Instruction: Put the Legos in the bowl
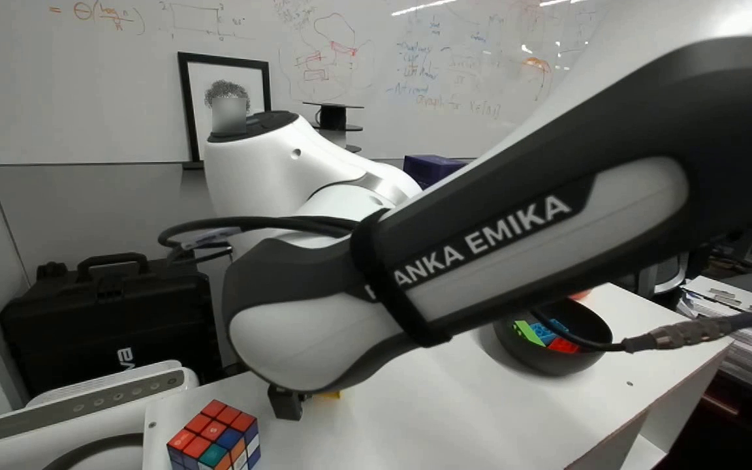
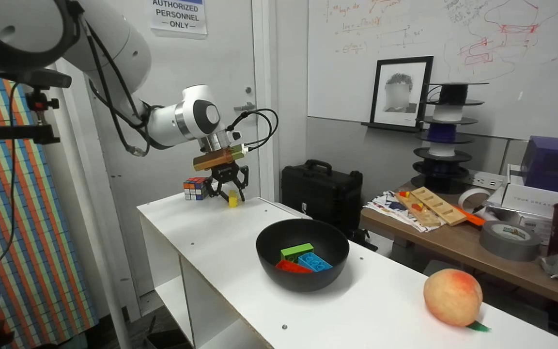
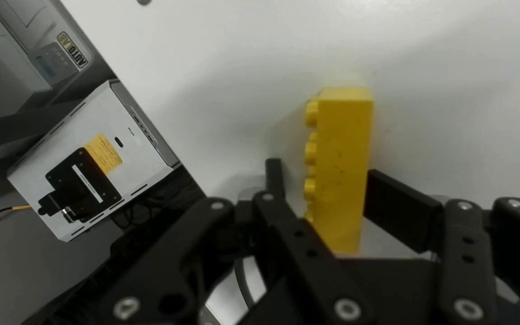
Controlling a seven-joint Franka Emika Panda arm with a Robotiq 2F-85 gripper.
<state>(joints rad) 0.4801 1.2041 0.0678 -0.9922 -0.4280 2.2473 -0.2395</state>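
Fingers (image 3: 402,212) are standing apart, straddling the yellow Lego (image 3: 345,167) on the white tabletop (image 2: 230,252); the wrist view is giving me a gap along its studded side, but whether the plain-side finger is touching, I'm not making out. In an exterior view the arm (image 1: 513,287) is covering all but a sliver of that brick. I'm getting the black bowl (image 2: 308,282) from both exterior views only, with green Lego (image 2: 297,250), blue Lego (image 2: 315,261) and red Lego (image 2: 292,267) lying in it, well apart from the yellow one.
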